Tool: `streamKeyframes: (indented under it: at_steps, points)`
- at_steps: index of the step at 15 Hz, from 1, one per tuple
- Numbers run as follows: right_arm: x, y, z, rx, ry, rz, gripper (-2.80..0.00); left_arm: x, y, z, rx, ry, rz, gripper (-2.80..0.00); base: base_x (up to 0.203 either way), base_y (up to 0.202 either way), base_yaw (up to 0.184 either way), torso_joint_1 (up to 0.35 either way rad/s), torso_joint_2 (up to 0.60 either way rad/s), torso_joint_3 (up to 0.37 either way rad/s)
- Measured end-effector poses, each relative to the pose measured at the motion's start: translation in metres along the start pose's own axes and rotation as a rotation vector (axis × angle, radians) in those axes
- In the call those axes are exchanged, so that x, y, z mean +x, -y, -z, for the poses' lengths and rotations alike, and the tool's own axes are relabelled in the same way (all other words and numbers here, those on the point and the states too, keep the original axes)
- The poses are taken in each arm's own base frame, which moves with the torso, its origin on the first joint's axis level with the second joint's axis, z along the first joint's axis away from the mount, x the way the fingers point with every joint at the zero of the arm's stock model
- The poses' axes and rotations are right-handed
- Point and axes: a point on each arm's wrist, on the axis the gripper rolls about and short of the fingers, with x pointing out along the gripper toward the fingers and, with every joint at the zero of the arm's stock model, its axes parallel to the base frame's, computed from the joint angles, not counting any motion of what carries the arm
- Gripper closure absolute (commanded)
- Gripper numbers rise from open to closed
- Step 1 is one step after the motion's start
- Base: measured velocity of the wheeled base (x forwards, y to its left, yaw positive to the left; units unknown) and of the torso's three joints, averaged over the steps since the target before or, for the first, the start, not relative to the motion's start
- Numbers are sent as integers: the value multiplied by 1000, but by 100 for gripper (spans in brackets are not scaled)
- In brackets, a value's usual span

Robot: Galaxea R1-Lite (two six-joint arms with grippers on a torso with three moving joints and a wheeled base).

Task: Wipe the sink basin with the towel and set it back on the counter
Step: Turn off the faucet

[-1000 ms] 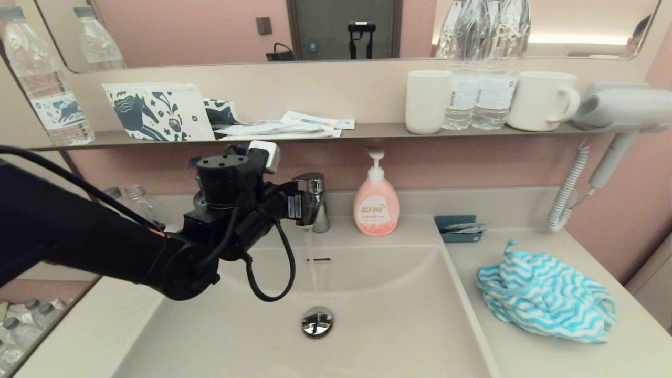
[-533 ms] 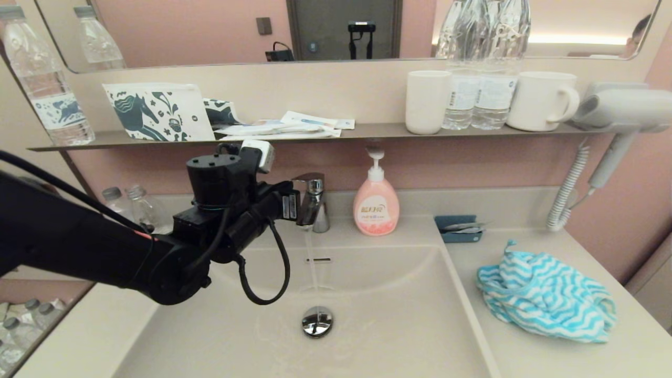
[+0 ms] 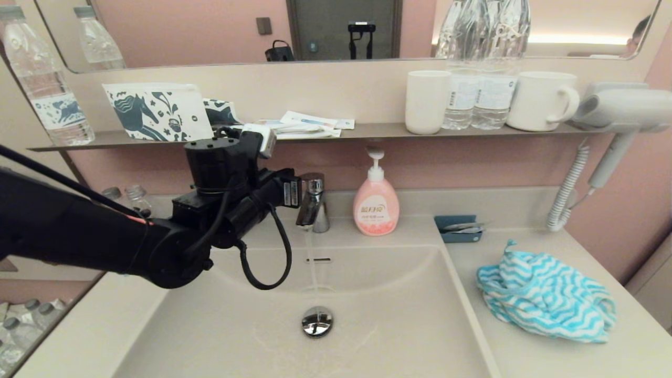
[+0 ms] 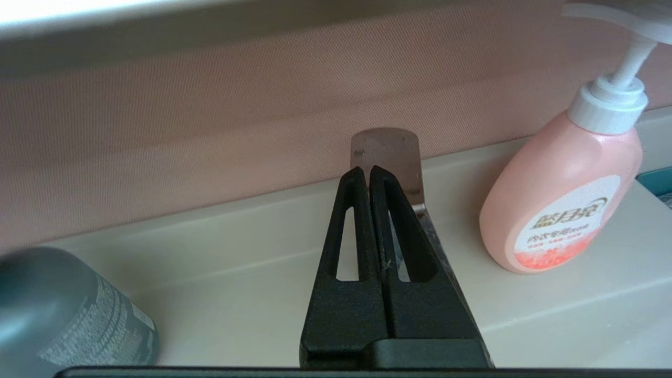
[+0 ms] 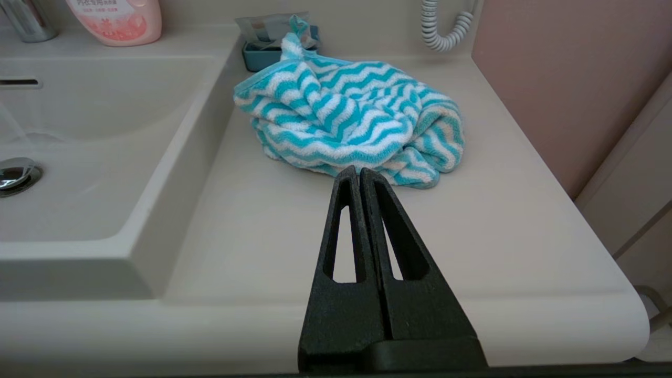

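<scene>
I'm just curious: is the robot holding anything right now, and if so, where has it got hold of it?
Nothing is held. The left tool is shut, empty, at the tap; the right tool is shut, empty, short of the towel on the counter.

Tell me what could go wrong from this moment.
1. The shut left gripper is by the chrome faucet lever; it may slip and hit the pink soap pump bottle.
2. Water is running into the beige sink basin, so the turquoise-and-white zigzag towel could get soaked.

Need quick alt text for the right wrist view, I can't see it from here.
The right gripper, fingers shut and holding nothing, points at the crumpled turquoise-and-white towel lying on the beige counter. Beside the towel is the sink basin with its chrome drain plug.
</scene>
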Motion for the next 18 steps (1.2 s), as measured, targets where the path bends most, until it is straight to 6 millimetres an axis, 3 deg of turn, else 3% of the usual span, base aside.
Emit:
streamKeyframes:
  at_steps: [8, 18]
  points:
    - [0, 0, 0, 0, 0, 0, 0, 14, 3, -14, 52, 25, 4, 0, 0, 0, 0, 0, 0, 0]
    - [0, 0, 0, 0, 0, 0, 0, 18, 13, 17, 69, -62, 33, 0, 0, 0, 0, 0, 0, 0]
